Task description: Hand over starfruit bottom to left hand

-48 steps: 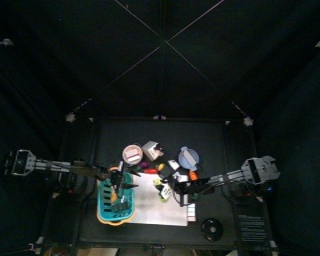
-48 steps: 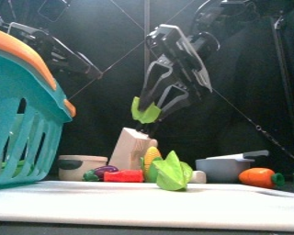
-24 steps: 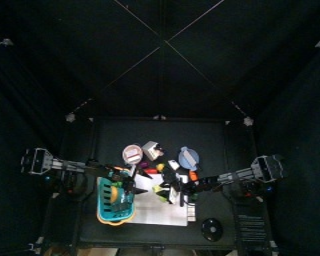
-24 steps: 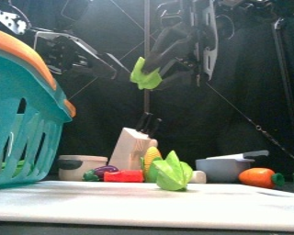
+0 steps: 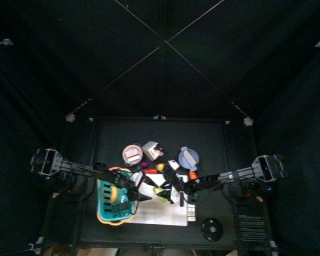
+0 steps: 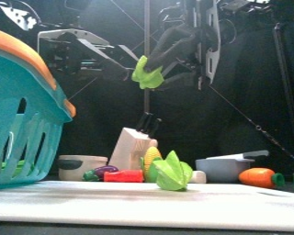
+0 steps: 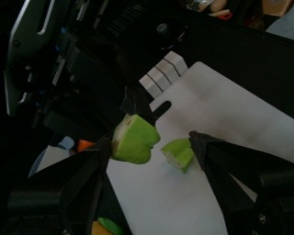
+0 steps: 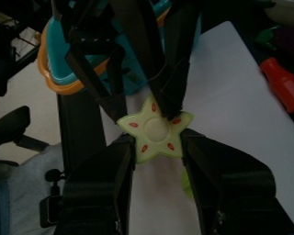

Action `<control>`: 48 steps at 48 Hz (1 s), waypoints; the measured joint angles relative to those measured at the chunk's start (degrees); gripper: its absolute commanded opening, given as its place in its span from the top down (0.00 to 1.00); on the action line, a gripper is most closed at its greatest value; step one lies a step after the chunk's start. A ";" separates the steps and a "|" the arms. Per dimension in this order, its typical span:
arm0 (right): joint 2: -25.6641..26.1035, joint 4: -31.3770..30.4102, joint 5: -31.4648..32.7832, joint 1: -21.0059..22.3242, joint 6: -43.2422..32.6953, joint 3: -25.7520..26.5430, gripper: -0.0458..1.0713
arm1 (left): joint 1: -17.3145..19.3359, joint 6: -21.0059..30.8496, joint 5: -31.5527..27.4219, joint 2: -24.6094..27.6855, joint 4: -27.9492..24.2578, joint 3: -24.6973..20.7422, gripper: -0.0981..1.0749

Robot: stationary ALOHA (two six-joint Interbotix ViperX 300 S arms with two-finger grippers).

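Front view: right gripper [image 6: 175, 69] is clamping the light-green, star-shaped plastic starfruit bottom [image 6: 144, 72] high above the table, while the left gripper [image 6: 113, 57], jaws spread wide, is reaching just beside it.

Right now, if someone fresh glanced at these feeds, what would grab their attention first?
The bright green starfruit piece held high above the table in the right end effector, its star-shaped cut face filling the right wrist view. Next, the left end effector, jaws wide open, reaching in beside it from the left without gripping it. Then the big teal basket with an orange rim at the near left, and a second green starfruit piece on the white mat below.
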State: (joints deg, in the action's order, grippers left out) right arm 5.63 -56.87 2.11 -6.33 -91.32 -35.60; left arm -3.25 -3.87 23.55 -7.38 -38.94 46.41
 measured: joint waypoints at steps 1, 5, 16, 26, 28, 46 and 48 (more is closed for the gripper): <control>0.09 0.26 -0.26 0.18 0.00 -0.09 0.39 | 0.00 -0.35 0.09 0.00 0.26 0.00 0.06; 0.26 1.23 -1.32 1.05 0.00 -0.53 0.39 | -0.09 -2.20 0.62 0.09 0.97 0.00 0.06; 0.35 1.76 -4.39 2.11 0.00 -0.62 0.39 | -0.09 -8.44 0.97 1.85 4.57 -0.62 0.06; 0.35 1.85 -6.42 2.46 0.00 -0.88 0.39 | -0.35 -15.64 1.05 3.16 9.76 -1.23 0.07; 0.35 1.93 -6.59 2.37 -0.09 -1.05 0.39 | -0.35 -17.05 1.05 3.25 10.90 -1.23 0.07; 0.35 2.20 -6.77 2.64 -0.09 -1.41 0.39 | -0.53 -27.60 1.05 3.43 20.30 -1.23 0.26; 0.35 2.29 -6.77 2.64 -0.09 -1.49 0.39 | -0.53 -28.13 1.05 3.43 20.92 -1.23 0.28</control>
State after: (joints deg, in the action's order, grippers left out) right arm 5.98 -54.58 -4.66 -3.69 -91.41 -37.09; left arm -3.78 -31.99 24.61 -3.96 -18.02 45.18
